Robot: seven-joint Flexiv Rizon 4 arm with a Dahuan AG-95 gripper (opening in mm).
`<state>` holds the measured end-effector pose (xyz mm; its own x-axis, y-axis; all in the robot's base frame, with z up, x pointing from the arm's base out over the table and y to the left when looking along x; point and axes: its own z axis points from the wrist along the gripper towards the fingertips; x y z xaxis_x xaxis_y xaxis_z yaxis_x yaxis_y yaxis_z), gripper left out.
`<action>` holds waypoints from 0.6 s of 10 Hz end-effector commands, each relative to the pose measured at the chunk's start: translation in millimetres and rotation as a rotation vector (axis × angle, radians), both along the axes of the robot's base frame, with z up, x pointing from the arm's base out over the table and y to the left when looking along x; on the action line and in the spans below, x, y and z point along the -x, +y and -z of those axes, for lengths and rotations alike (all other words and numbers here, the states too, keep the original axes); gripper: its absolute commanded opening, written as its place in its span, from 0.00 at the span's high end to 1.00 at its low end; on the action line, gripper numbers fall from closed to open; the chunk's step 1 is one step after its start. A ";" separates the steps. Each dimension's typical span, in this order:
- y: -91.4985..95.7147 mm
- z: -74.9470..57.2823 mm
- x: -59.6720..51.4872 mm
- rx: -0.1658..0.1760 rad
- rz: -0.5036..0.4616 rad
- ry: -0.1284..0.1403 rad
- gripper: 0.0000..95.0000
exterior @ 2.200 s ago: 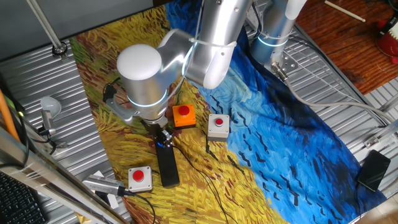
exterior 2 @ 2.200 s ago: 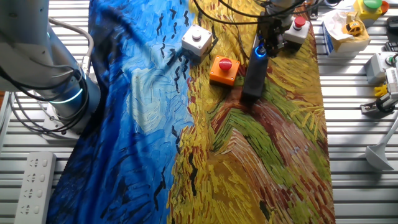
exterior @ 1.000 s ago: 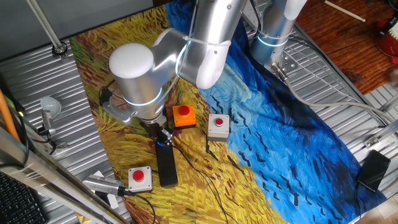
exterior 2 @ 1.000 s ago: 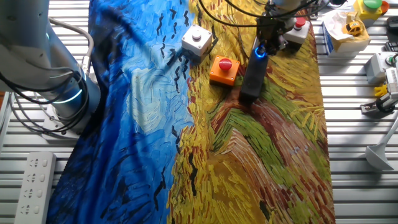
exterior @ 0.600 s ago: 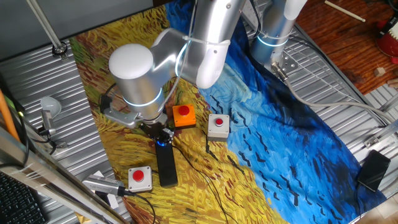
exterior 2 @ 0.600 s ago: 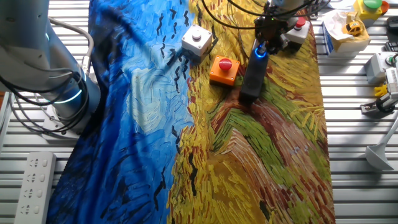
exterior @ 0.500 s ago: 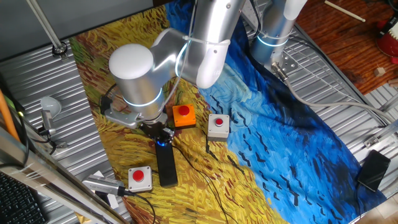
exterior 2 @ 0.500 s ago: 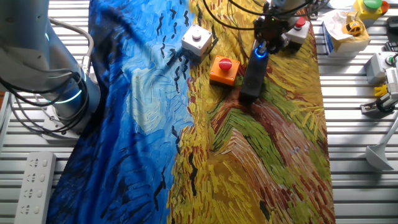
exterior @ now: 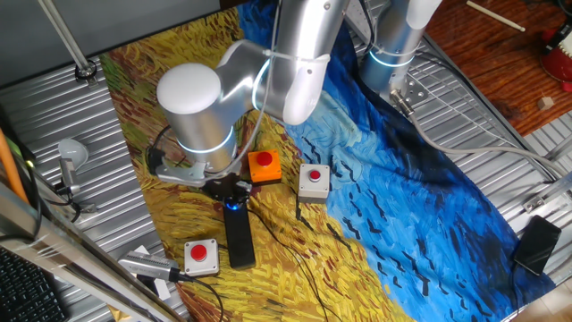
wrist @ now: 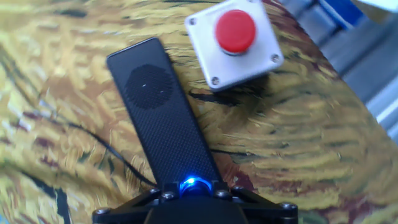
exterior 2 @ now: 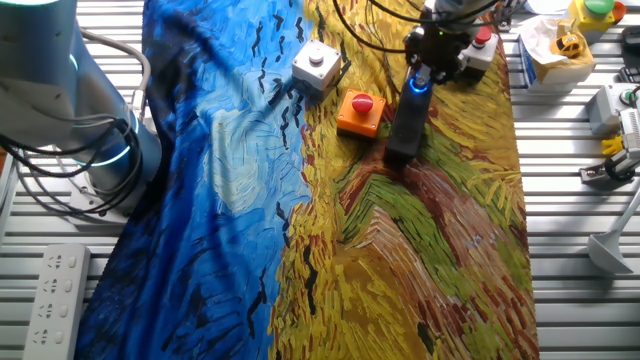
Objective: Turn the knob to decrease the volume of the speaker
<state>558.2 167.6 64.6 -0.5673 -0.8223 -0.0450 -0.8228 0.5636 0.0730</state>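
The speaker (exterior: 239, 240) is a long flat black bar lying on the painted cloth; it also shows in the other fixed view (exterior 2: 404, 128) and the hand view (wrist: 165, 118). Its knob (wrist: 194, 184) glows blue at the end nearest the hand, and the glow also shows in both fixed views (exterior: 234, 207) (exterior 2: 416, 85). My gripper (exterior: 231, 198) (exterior 2: 421, 72) (wrist: 194, 191) stands straight down over that end, shut on the knob. The fingers hide most of the knob.
An orange box with a red button (exterior: 264, 166) (exterior 2: 360, 112) sits beside the speaker's knob end. A grey button box (exterior: 313, 181) (exterior 2: 317, 64) lies further off. Another red-button box (exterior: 201, 255) (wrist: 235, 40) sits by the speaker's far end. A thin cable crosses the cloth.
The hand has twisted about the knob while staying over it, and the arm's elbow has shifted slightly. The speaker has stayed in place.
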 end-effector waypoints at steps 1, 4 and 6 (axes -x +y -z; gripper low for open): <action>-0.6 0.6 -0.1 -0.040 0.068 -0.005 0.20; -0.5 0.1 -0.5 -0.041 0.104 -0.009 0.20; -0.5 0.1 -0.5 -0.040 0.116 -0.009 0.20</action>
